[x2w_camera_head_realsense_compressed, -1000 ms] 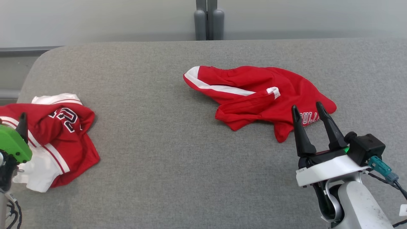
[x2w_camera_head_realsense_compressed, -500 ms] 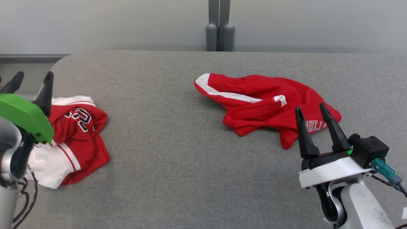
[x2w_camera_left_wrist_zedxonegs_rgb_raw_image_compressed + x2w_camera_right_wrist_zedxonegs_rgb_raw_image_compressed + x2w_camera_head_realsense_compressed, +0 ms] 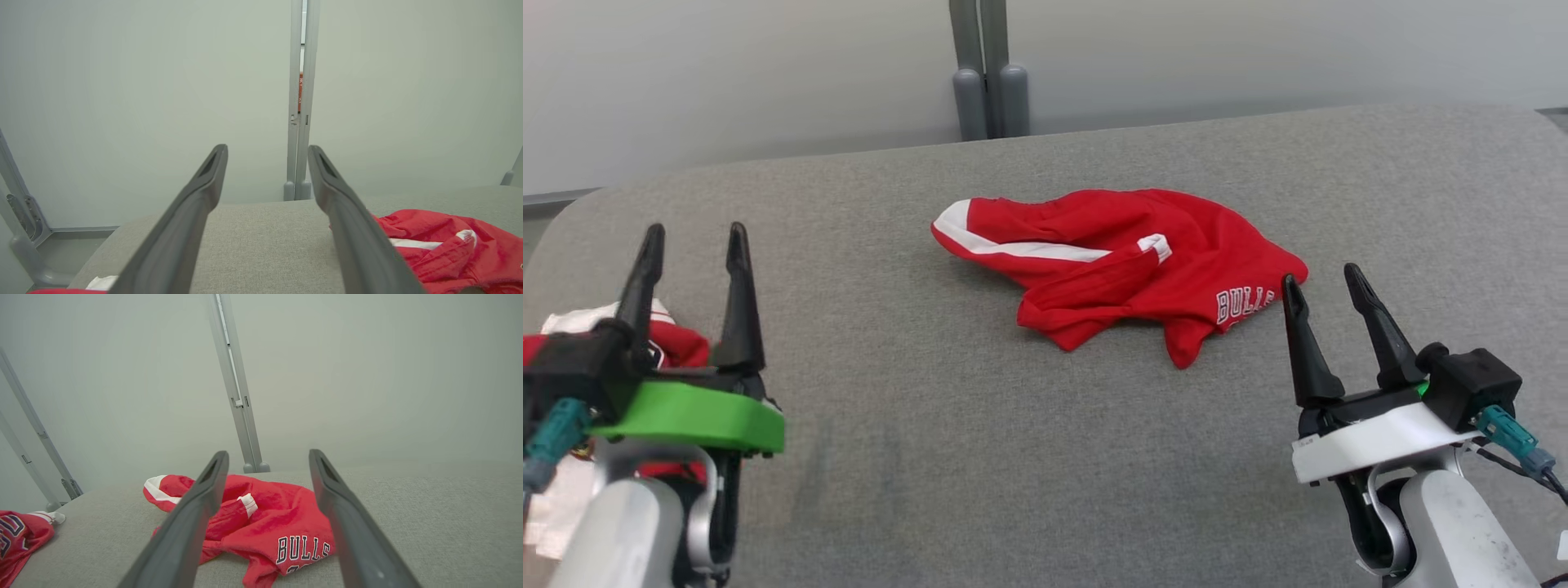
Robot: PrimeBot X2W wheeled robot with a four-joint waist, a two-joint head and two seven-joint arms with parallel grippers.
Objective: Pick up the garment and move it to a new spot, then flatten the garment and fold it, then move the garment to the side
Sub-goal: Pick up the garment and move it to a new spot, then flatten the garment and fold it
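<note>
A crumpled red garment (image 3: 1127, 261) with a white stripe and white BULLS lettering lies on the middle of the grey padded table (image 3: 931, 457). My right gripper (image 3: 1321, 276) stands open just right of its near right corner, not touching it. The right wrist view shows that gripper (image 3: 268, 454) open with the garment (image 3: 278, 522) lying beyond and between its fingers. My left gripper (image 3: 695, 230) is open at the lower left, well away from the garment. In the left wrist view, the left gripper (image 3: 267, 149) is empty, with the garment (image 3: 445, 241) off to the right.
A second red and white jersey (image 3: 678, 347) lies bunched at the table's left edge, partly behind my left gripper, and is seen as the jersey (image 3: 20, 539) at lower left of the right wrist view. A pale wall with a grey post (image 3: 984, 82) runs behind the table.
The head camera has turned, shifting the whole picture. My left gripper has risen from the lower left edge to stand upright, open, in front of the second jersey. The right gripper has moved a little to the right.
</note>
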